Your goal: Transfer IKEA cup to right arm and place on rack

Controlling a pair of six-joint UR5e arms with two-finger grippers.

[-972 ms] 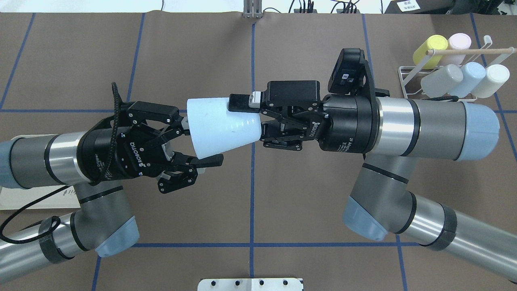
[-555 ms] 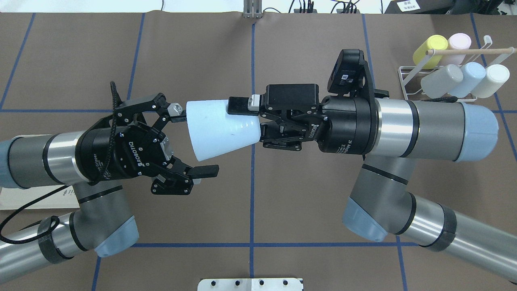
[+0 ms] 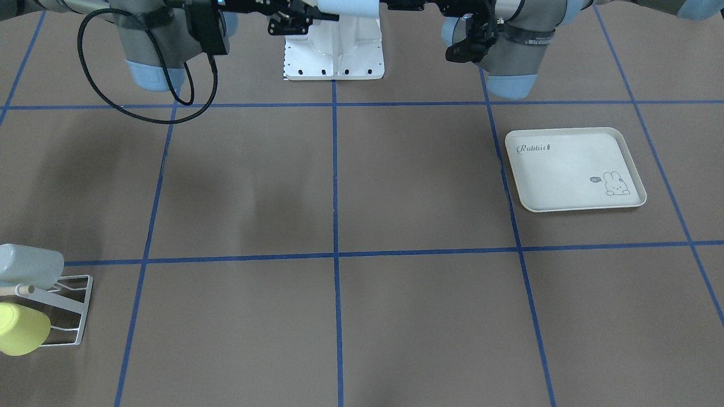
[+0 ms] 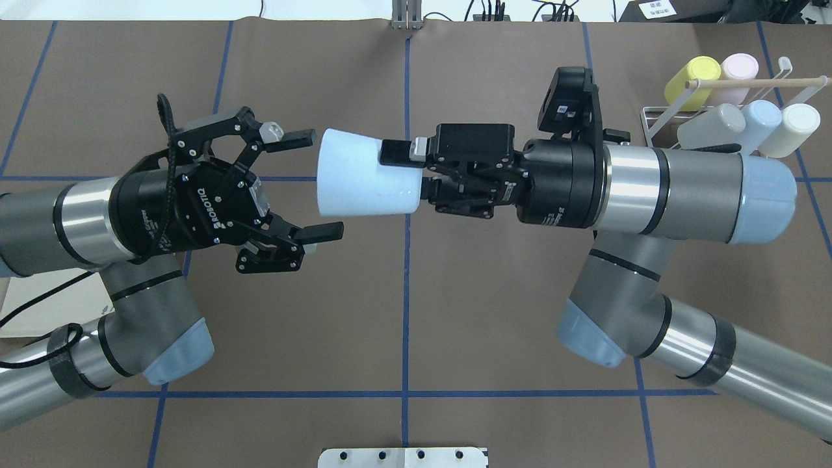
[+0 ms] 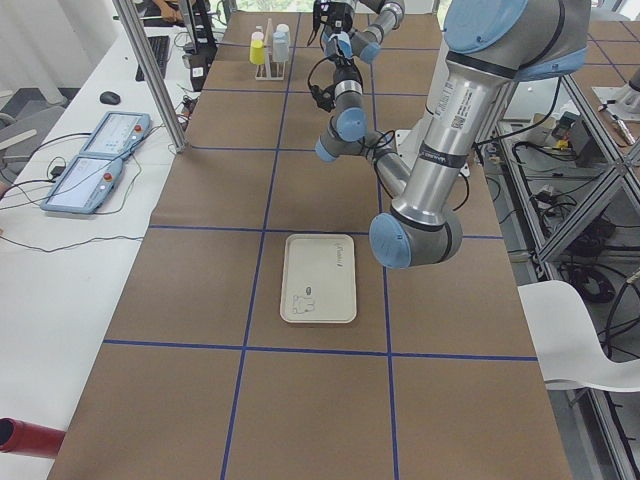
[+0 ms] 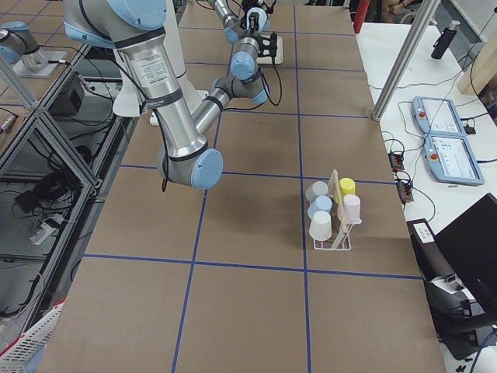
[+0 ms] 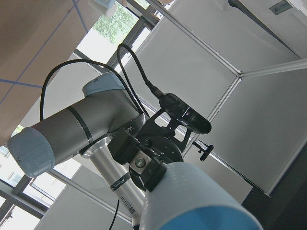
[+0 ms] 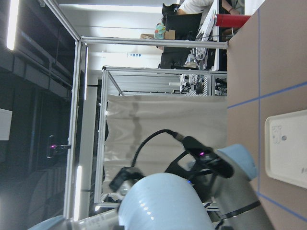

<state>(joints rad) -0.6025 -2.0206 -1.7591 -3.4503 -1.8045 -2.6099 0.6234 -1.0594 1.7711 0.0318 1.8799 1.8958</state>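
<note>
In the overhead view the pale blue cup (image 4: 361, 172) hung in the air at the centre of the frame, lying on its side with its wide mouth turned toward the frame's left. The right jaws were pinching its narrow end, with 1 black finger (image 4: 396, 153) laid along the outside of the wall. The left jaws were spread wide just left of the mouth, 1 fingertip (image 4: 304, 138) above the rim line and the other below it. I saw a gap between them and the cup.

The rack (image 4: 650, 133) stood on the tabletop (image 4: 494, 78) in the upper right corner, with its wooden dowel (image 4: 760, 82) across the top. 5 cups sat tilted on its prongs: yellow (image 4: 692, 81), pink (image 4: 738, 70), grey (image 4: 712, 125), light blue (image 4: 760, 120) and cream (image 4: 792, 129). The right arm (image 4: 682, 195) stretched across the frame just below the rack, its wrist camera (image 4: 569, 107) between the held cup and the rack.

The left arm (image 4: 78, 221) came in from the left edge with a black cable (image 4: 39, 305) looping beside it. In the front-facing view the rabbit-print tray (image 3: 574, 169) lay flat at the middle right. The white base plate (image 3: 334, 56) sat at the top centre of that view.
</note>
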